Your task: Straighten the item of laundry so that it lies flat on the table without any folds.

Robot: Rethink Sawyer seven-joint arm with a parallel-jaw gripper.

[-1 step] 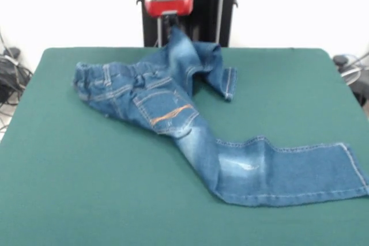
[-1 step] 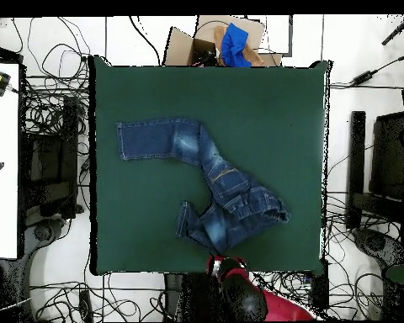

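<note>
Clearly, in the front view the gripper (image 1: 171, 26) at top centre pinches a peak of the jeans (image 1: 173, 108), lifting one folded leg so it can be drawn out, while the other leg lies flat toward the lower right of the green table (image 1: 69, 188).

Overhead, the jeans sprawl mid-frame with the bunched leg at the table's bottom edge; cables (image 2: 50, 113) and a cardboard box (image 2: 188, 46) lie off-table, obstructing nothing.
</note>
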